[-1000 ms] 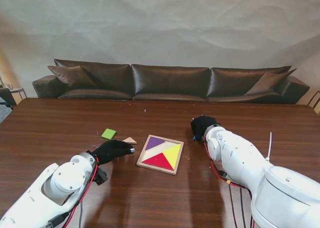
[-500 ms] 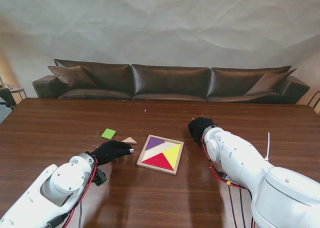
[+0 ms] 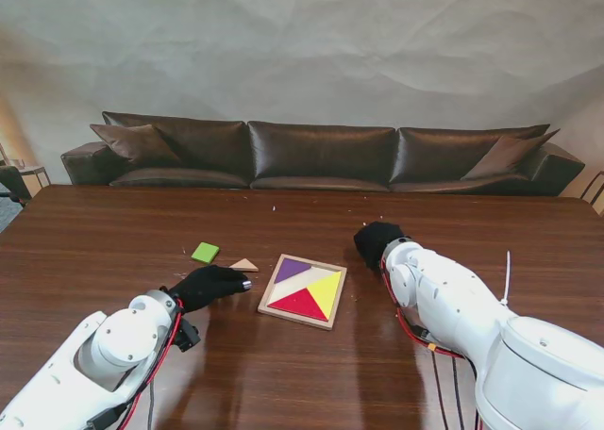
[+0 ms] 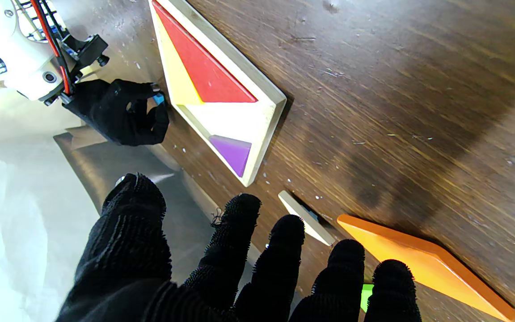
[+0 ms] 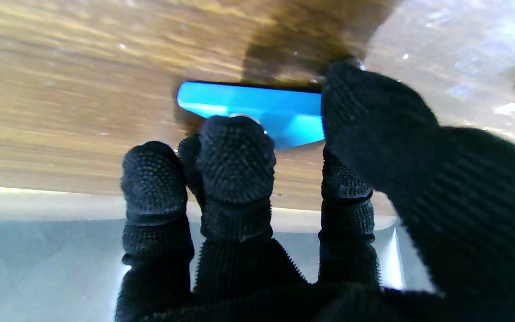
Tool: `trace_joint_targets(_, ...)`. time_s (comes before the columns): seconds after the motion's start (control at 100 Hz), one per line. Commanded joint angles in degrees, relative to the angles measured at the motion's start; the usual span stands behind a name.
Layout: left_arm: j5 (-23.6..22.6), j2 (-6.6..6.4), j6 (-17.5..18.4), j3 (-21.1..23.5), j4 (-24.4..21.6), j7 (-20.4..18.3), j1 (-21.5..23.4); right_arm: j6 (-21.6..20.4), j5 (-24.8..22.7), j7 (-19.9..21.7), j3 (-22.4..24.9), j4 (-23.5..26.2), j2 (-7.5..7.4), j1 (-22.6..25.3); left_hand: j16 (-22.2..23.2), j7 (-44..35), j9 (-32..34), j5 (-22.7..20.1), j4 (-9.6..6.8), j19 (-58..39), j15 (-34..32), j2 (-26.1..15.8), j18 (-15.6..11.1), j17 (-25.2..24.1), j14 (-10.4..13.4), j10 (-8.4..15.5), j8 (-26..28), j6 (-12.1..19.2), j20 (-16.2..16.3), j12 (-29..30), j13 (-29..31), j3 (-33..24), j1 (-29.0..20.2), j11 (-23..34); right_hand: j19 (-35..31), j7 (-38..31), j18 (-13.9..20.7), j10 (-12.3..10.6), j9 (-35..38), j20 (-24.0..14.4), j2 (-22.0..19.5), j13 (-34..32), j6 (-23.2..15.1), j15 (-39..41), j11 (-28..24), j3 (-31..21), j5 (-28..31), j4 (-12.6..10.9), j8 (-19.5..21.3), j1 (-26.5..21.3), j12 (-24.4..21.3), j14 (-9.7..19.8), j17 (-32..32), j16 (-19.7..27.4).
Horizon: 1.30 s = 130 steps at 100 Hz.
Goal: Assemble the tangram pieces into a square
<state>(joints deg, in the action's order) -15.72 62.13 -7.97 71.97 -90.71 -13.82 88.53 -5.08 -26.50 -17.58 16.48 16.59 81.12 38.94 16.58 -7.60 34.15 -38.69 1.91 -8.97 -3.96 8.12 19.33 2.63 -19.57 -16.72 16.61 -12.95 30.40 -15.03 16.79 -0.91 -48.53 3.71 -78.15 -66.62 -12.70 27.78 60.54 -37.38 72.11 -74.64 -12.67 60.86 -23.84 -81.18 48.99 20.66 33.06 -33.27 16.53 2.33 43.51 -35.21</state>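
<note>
Tangram tray is sitting part-filled as the right hand, clamped on a blue piece, is edging closer to its right side; left hand is hovering spread beside it.

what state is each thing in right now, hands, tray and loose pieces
left hand: open, fingers spread, holding nothing
right hand: shut on blue piece
tray: flat, partly filled, bare gap left
orange piece: loose on table
green piece: loose on table
</note>
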Motion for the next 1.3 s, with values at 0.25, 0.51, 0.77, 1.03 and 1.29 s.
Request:
trace_joint_targets(0.25, 0.02, 0.22, -0.39, 0.11, -0.42, -0.98, 0.52, -0.35, -0.34, 2.75, -0.65, -1.78, -0.73, 3.67, 0.31, -0.03, 1.44, -0.96, -0.96, -0.19, -0.07, -3.00, -1.04, 0.02, -0.01, -0.31, 0.27, -0.17, 0.48, -0.33, 0.23, 1.28, -0.08, 0.28, -1.38, 16.01, -0.89, -30.19, 4.70, -2.21, 4.58, -0.27, -0.99, -3.10, -12.67, 1.42, -10.30, 1.38, -5.72, -1.09, 9.60, 0.14, 4.91, 0.71)
trace_joint_targets(0.51, 0.10, 0.14, -0.10, -0.23, 0.08, -1.46, -0.16, -0.45, -0.80, -0.17, -0.21, -1.76, -0.55, 3.68, 0.32, -0.02, 1.43, -0.92, -0.96, -0.18, -0.06, -3.03, -1.06, -0.01, -0.02, -0.34, 0.27, -0.17, 0.48, -0.33, 0.21, 1.30, -0.08, 0.28, -0.70, 17.13, -0.69, -30.28, -0.61, -2.45, 4.85, -0.26, -0.51, -7.11, -16.60, 1.29, -13.99, 0.87, -9.27, 1.74, 9.55, -0.40, 2.89, 0.59)
trace_joint_targets(0.77, 0.15, 0.04, -0.24, -0.46, 0.35, -1.99, -0.58, -0.16, -1.02, -2.42, 0.59, -1.73, -0.32, 3.41, 0.33, -0.04, 1.50, -0.98, -0.96, -0.19, -0.10, -2.98, -1.06, 0.01, 0.01, -0.33, 0.28, -0.27, 0.49, -0.34, 0.31, 1.31, -0.06, 0.30, 0.27, 16.78, -0.46, -28.46, -7.90, -2.44, 3.65, 1.05, 0.15, -11.64, -18.57, 0.56, -14.59, -2.71, -11.12, 5.42, 10.14, -0.85, 0.00, -0.76)
trace_joint_targets(1.03, 0.48, 0.11, -0.08, -0.90, 0.89, -1.96, -1.12, 0.24, -1.00, -2.21, 1.19, -1.71, -0.77, 2.78, 0.32, -0.02, 1.51, -0.93, -0.94, -0.19, -0.08, -3.03, -1.00, 0.02, 0.01, -0.34, 0.28, -0.16, 0.49, -0.34, 0.26, 1.35, 0.11, 0.30, 1.59, 19.16, -0.67, -26.69, -12.24, -2.07, 2.08, 2.75, 1.50, -13.36, -17.08, 0.44, -16.82, -7.65, -13.17, 7.46, 8.36, -1.01, -1.67, -1.85)
trace_joint_targets(1.29, 0.77, 0.08, -0.05, -1.49, 1.38, -2.33, -1.84, 1.12, -1.13, -1.64, 1.40, -1.70, -1.38, 2.28, 0.31, -0.03, 1.56, -0.94, -0.95, -0.17, -0.07, -3.09, -1.08, -0.04, 0.03, -0.31, 0.29, -0.16, 0.49, -0.35, 0.25, 1.35, 0.20, 0.32, 1.90, 20.52, -0.46, -26.19, -12.47, -1.97, 0.04, 2.85, 3.78, -13.61, -16.69, 0.39, -18.37, -7.92, -14.17, 7.47, 7.40, -0.98, -1.85, -1.94)
